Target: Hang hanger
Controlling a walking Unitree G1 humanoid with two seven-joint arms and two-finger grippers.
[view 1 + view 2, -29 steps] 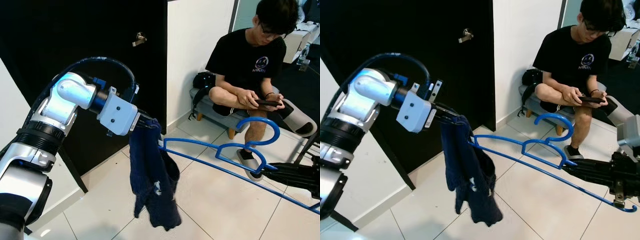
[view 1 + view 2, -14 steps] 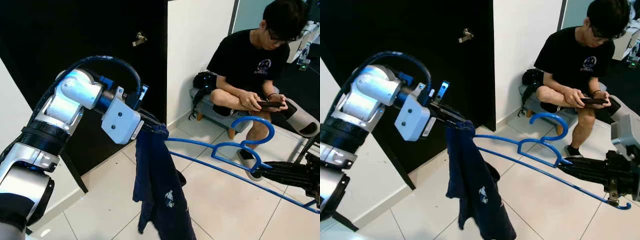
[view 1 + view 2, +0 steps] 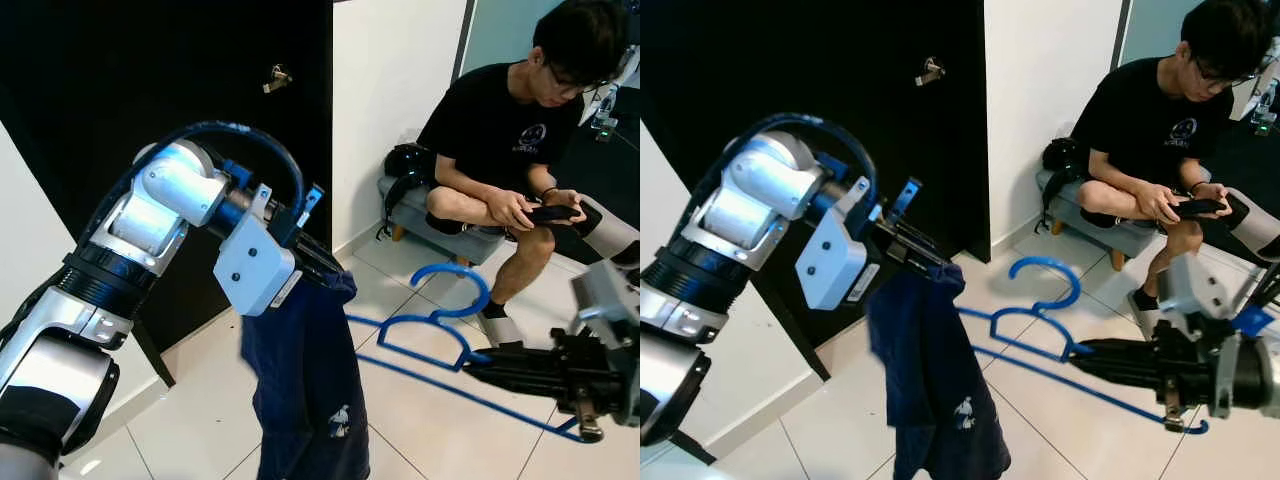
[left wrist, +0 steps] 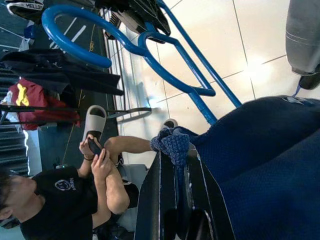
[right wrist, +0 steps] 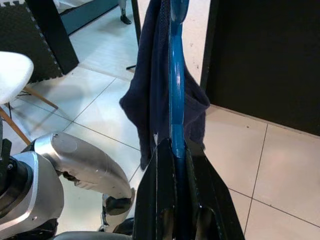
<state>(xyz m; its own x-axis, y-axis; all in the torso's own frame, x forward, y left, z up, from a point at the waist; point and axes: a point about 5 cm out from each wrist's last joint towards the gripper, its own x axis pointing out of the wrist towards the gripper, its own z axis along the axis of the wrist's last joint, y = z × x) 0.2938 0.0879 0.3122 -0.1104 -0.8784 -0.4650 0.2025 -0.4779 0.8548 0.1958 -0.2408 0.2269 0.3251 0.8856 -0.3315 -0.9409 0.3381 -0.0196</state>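
In my head view, my left tool [image 3: 325,272] is clamped on the collar of a navy garment [image 3: 305,385] that hangs down over the tiled floor [image 3: 420,420]. My right tool [image 3: 480,362] grips the blue hanger [image 3: 425,330] by its upper shoulder, one end tucked in the cloth. A seated person [image 3: 505,140] holds a phone.

Left wrist view: fingers [image 4: 150,200] pinch the knit edge.

Right wrist view: fingers [image 5: 205,195] close on the hanger's shoulder.

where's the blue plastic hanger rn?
The blue plastic hanger is in mid-air over the tiled floor, right of centre in the eye views, clamped by the right gripper, its far end in the dark navy garment held by the left gripper.
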